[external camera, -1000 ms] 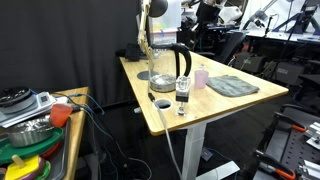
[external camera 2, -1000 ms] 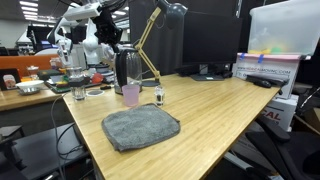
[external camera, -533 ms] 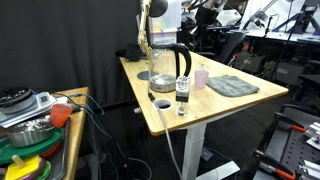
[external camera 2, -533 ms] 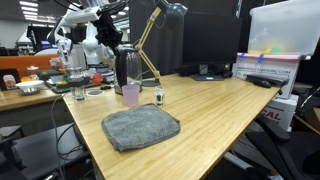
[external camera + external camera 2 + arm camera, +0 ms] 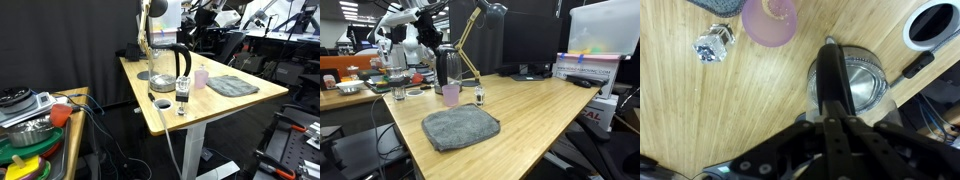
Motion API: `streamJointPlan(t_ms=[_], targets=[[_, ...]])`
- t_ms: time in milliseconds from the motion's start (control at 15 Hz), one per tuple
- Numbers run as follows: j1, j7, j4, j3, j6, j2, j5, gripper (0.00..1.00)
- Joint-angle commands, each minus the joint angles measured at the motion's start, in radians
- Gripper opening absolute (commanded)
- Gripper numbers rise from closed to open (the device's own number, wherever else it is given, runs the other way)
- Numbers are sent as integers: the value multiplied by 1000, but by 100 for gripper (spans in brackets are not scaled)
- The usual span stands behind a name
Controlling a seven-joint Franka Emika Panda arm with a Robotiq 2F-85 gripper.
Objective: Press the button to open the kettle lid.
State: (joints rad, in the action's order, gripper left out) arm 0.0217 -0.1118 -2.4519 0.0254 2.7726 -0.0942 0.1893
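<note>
Poised directly over the tall clear glass kettle with black loop handle, set toward a far corner of the pale wooden surface beside the pink plastic cup, its round black lid apparently not yet raised. Dark pincer drawn fully together on nothing, likely to form one blunt tip for prodding the button, itself too small to make out. Aligned along the handle, presumably to descend squarely without shoving the kettle sideways.

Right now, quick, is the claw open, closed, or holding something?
Claw: looks closed in the wrist view, fingertips together, holding nothing, poised over the kettle.
</note>
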Motion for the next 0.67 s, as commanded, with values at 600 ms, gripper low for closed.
streamJointPlan(t_ms=[600], targets=[[3,-89,51,25,-12,76,-4,0]])
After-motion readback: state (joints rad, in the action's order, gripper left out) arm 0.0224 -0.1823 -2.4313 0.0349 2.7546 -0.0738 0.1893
